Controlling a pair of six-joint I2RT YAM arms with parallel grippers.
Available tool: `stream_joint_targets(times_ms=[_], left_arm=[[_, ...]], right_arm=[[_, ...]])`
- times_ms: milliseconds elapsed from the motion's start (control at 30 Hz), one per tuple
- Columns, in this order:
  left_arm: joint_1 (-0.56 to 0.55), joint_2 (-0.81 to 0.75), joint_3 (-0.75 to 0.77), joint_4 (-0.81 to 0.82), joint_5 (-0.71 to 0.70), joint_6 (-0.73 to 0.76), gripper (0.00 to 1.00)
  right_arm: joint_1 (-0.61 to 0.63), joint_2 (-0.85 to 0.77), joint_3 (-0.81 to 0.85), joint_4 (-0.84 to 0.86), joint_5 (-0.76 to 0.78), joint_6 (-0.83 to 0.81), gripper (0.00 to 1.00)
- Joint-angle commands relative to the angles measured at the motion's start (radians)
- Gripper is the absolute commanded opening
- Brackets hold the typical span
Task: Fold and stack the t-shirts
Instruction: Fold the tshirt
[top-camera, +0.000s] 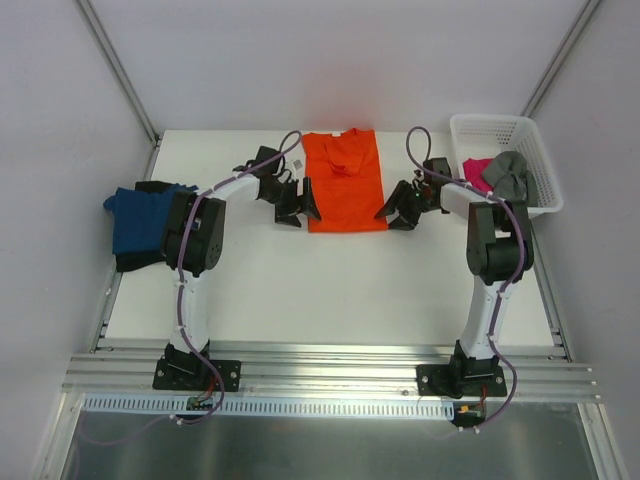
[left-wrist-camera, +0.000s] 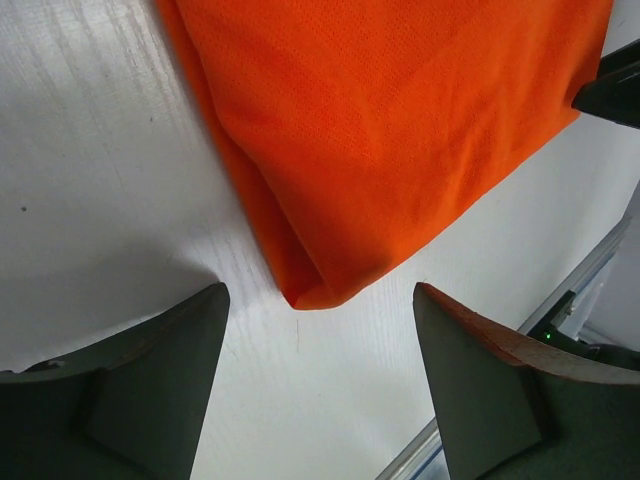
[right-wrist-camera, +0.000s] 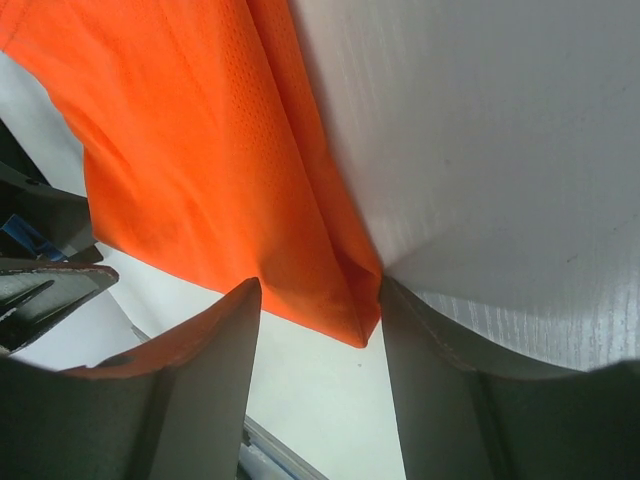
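Note:
The bright orange t-shirt (top-camera: 345, 182) lies flat at the back middle of the table, sleeves folded in, collar away from the arms. My left gripper (top-camera: 297, 207) is open at its near left corner; in the left wrist view that corner (left-wrist-camera: 310, 285) lies just ahead of the spread fingers, and the gripper (left-wrist-camera: 318, 292) is empty. My right gripper (top-camera: 400, 213) is open at the near right corner; in the right wrist view the gripper (right-wrist-camera: 318, 287) straddles that corner of the shirt (right-wrist-camera: 340, 290). A dark blue shirt (top-camera: 138, 215) lies on a black one (top-camera: 135, 262) at the left edge.
The white lattice basket (top-camera: 537, 150) stands at the back right and holds a magenta pink shirt (top-camera: 475, 172) and a grey shirt (top-camera: 508, 172). The white table (top-camera: 330, 290) ends in a metal rail at the near edge. White walls close in both sides.

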Motion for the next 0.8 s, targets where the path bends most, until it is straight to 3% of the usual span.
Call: stream_joint_targets(times_ms=[0, 167, 467, 767], left_arm=[[-0.008, 0.037, 0.011, 0.012, 0.024, -0.017, 0.75], [-0.025, 0.052, 0.005, 0.026, 0.039, -0.036, 0.67], [-0.04, 0.034, -0.047, 0.04, 0.082, -0.071, 0.38], [-0.04, -0.067, -0.151, 0.04, 0.092, -0.074, 0.24]], right_arm=[[-0.004, 0.014, -0.011, 0.001, -0.028, 0.025, 0.54], [-0.004, 0.026, -0.014, 0.016, -0.04, 0.036, 0.45], [-0.003, 0.015, -0.038, 0.018, -0.04, 0.036, 0.38], [0.0, -0.04, -0.099, 0.01, -0.06, 0.027, 0.08]])
